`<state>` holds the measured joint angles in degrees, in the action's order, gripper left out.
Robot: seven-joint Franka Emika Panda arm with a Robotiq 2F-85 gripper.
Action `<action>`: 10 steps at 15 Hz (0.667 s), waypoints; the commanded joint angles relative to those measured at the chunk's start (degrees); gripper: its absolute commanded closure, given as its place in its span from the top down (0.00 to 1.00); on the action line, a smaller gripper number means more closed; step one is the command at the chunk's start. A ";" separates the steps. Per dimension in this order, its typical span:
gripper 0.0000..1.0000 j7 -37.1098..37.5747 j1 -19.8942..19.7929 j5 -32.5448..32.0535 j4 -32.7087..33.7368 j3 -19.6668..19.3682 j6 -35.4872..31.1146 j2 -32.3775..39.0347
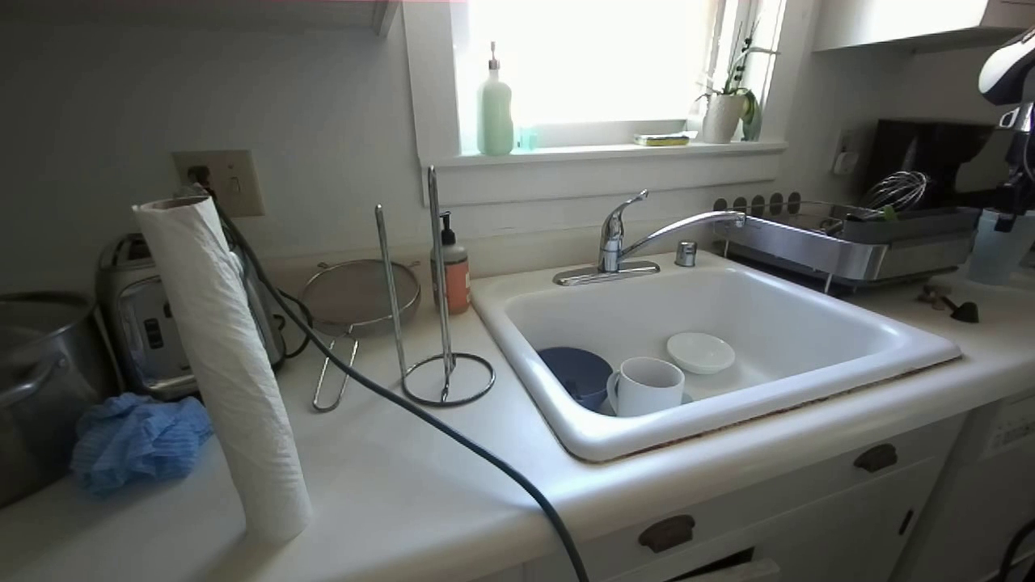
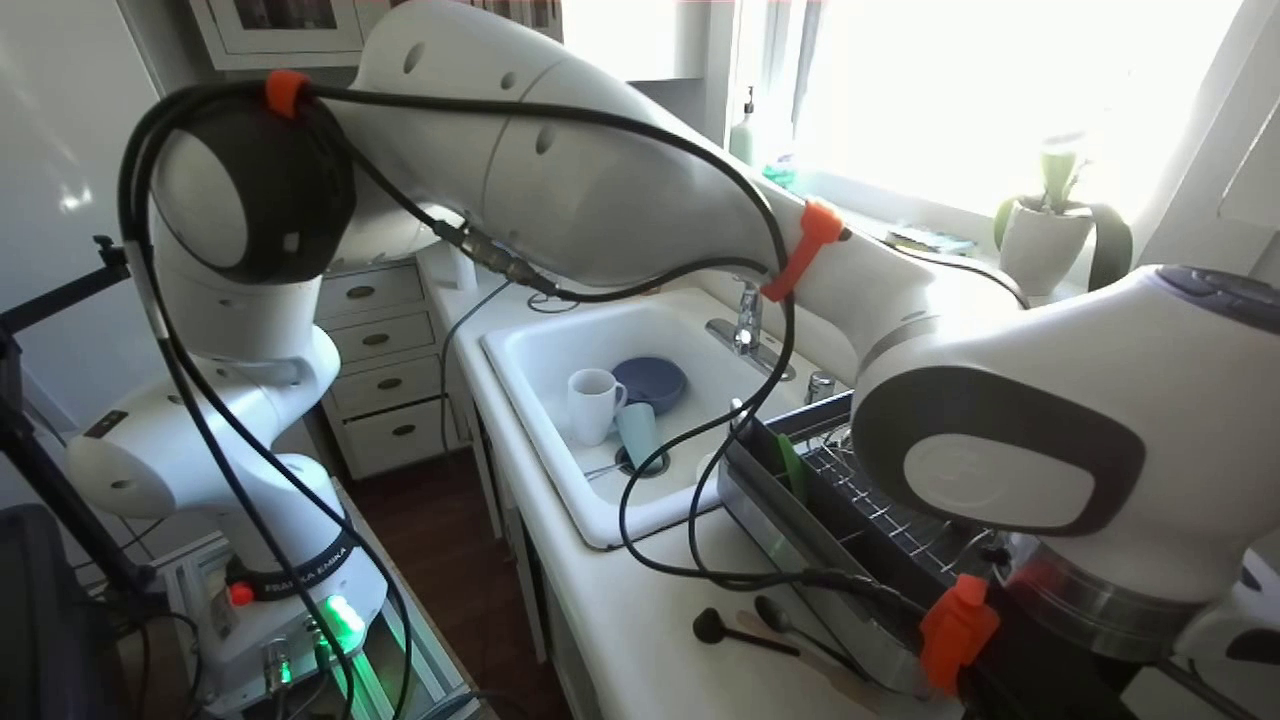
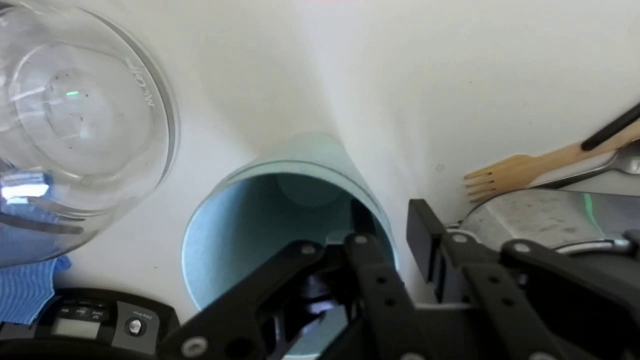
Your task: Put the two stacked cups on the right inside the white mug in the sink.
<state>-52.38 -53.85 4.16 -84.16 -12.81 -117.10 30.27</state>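
The two stacked cups (image 3: 235,235) stand upright on the counter, pale blue, with a double rim line in the wrist view. They also show at the right edge in an exterior view (image 1: 993,255). My gripper (image 3: 391,227) is open over their rim. One finger reaches inside the cups and the other is outside, with a gap to the wall. In an exterior view the gripper (image 1: 1017,202) is partly cut off. The white mug (image 1: 651,388) stands upright in the sink (image 1: 768,404), and shows again in an exterior view (image 2: 592,405).
A dark blue bowl (image 1: 576,372), a white dish (image 1: 700,353) and a tilted pale blue cup (image 2: 640,437) are in the sink. The faucet (image 1: 687,228) reaches over it. A dish rack (image 1: 857,250) stands beside it. A glass vessel (image 3: 85,115) and wooden fork (image 3: 515,172) flank the cups.
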 commanded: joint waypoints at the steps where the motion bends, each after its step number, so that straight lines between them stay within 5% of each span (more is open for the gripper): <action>1: 0.05 -0.84 -1.29 0.65 1.88 0.89 1.24 1.01; 5: 0.05 0.74 -0.89 -0.18 -1.00 0.18 0.46 -2.07; 10: 0.06 7.43 0.34 -1.48 -5.80 -1.61 13.58 -9.73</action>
<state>-48.93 -54.44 3.94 -84.49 -13.46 -109.81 27.54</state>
